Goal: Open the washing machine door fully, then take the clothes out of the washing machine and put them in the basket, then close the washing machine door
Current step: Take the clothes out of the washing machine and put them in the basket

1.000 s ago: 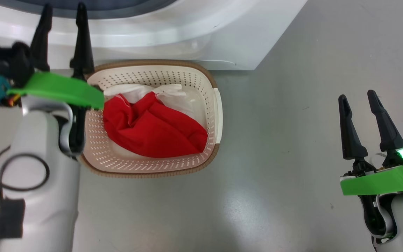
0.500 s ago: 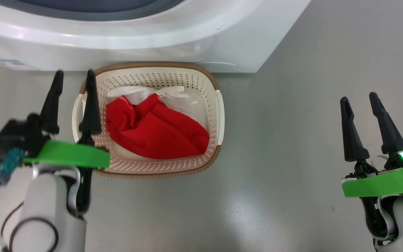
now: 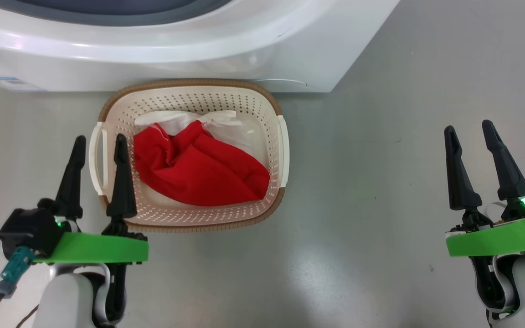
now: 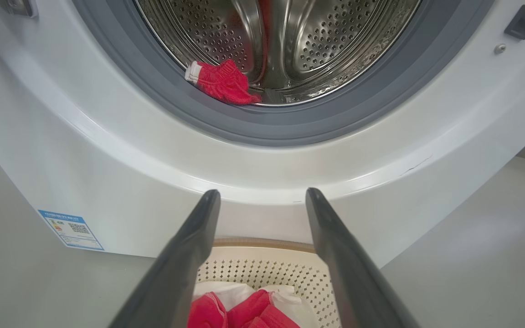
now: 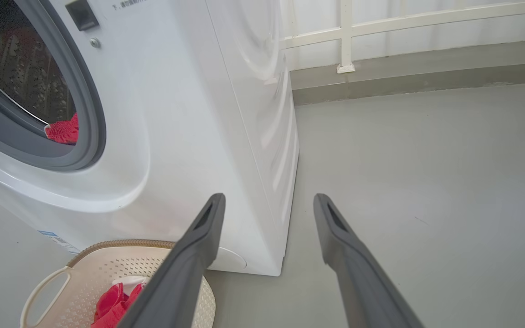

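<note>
Just right of the wide-open, empty left tool [image 3: 100, 138], the clothes [image 3: 198, 171] lie in the basket [image 3: 189, 84].

The left gripper [image 3: 100, 139], two long dark fingers on a green mount, drew back from the big white washing machine [image 3: 198, 50] to the lower left, its tips ending beside the left handle of the cream perforated plastic basket [image 3: 189, 84]. That uncovered the basket's left side and the machine's small blue sticker [image 3: 2, 83].

Ahead-left of the left gripper [image 4: 262, 192], the sticker [image 4: 71, 229] bore print too small to read. The gripper's fingers [image 4: 180, 273] hid much of the basket [image 4: 262, 264] (bottom edge cut the rest); the red piece [image 4: 221, 82] beyond was perhaps a sock.
</note>
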